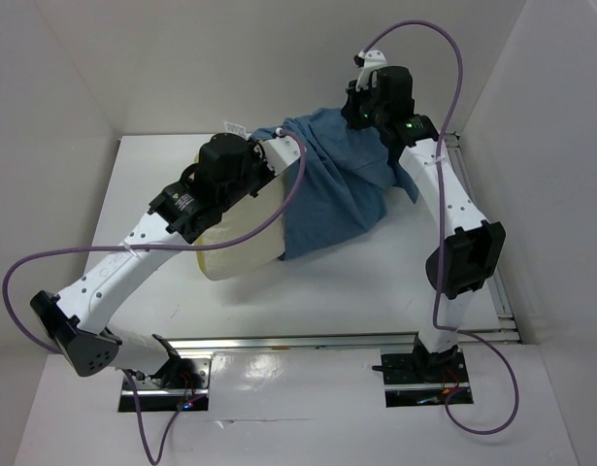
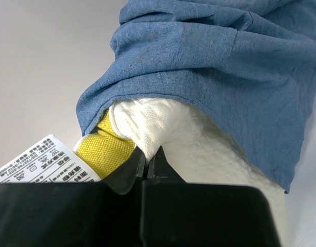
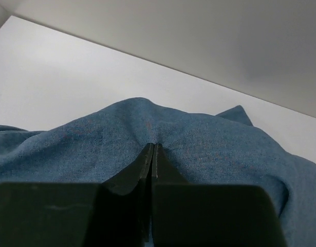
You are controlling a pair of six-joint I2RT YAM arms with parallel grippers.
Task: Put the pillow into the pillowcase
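Observation:
The cream-white pillow (image 1: 242, 248) lies mid-table, its far end inside the dusty-blue pillowcase (image 1: 329, 189). In the left wrist view the pillow (image 2: 199, 149) sticks out from under the pillowcase hem (image 2: 209, 56), with its yellow corner mark (image 2: 104, 149) and a white care label (image 2: 39, 162). My left gripper (image 2: 150, 154) is shut on a fold of the pillow's cover at that corner. My right gripper (image 3: 153, 147) is shut on a pinch of the pillowcase cloth (image 3: 209, 144) at the far side and holds it up off the table.
White walls stand close at the back and both sides. Purple cables (image 1: 444, 58) loop over the arms. A metal rail (image 1: 308, 340) runs along the table's near edge by the arm bases.

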